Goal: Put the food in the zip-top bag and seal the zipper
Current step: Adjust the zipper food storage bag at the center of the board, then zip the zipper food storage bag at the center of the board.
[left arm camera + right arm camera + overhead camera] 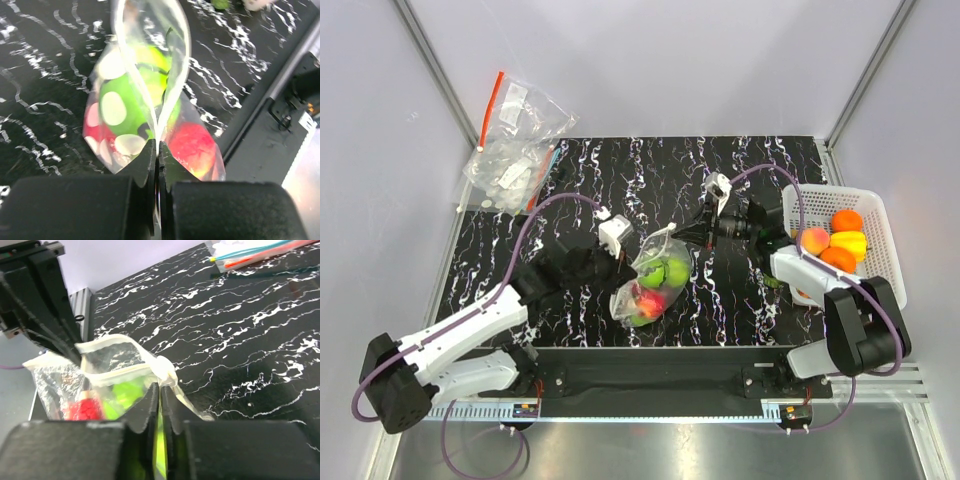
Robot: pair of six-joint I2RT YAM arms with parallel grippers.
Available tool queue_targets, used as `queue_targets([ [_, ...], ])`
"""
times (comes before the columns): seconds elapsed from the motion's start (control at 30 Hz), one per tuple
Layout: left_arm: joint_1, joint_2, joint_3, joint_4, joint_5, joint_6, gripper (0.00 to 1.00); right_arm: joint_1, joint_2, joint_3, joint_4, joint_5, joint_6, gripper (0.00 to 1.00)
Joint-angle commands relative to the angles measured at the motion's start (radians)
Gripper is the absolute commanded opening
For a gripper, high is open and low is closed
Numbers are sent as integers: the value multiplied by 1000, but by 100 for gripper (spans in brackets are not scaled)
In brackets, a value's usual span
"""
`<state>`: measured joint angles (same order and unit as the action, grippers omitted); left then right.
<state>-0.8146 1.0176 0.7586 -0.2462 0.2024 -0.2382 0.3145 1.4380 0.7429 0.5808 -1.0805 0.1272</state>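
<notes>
The left claw (618, 268) is clenched on the near-left edge of the bag (658, 275), and the right claw (688, 235) grips its far-right corner. The bag is held between them at the middle of the bench (570, 190). Green and red food (665, 272) shows through the plastic. More food, orange and yellow, sits in a white basket (880, 215) at the right edge. An undotted bag (515, 150) with a red strip lies at the far-left corner.

From the left wrist, the left claw (157, 150) has its fingers pressed together on the film of the dotted bag (175, 60). A green piece lies to the left of the pinch and a red piece to the right, both inside.

From the right wrist, the right claw (160, 390) is clamped on the mouth end. The pale zipper (117, 375) bows apart, so the mouth gapes. Red and green food (85, 410) sits below it, inside the bag.
</notes>
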Motion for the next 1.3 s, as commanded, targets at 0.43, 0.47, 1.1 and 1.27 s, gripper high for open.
queue_targets([
  [0.43, 98, 153, 332, -59, -82, 144, 46, 46, -552, -257, -153, 441, 80, 0],
  [0.47, 97, 150, 359, -59, -54, 152, 51, 46, -565, -264, -168, 445, 81, 0],
  [1.1, -12, 415, 714, -212, 322, 422, 54, 55, -607, -329, -139, 462, 138, 0],
  [1.27, -58, 496, 780, -237, 288, 456, 38, 58, -608, -332, -142, 462, 138, 0],
])
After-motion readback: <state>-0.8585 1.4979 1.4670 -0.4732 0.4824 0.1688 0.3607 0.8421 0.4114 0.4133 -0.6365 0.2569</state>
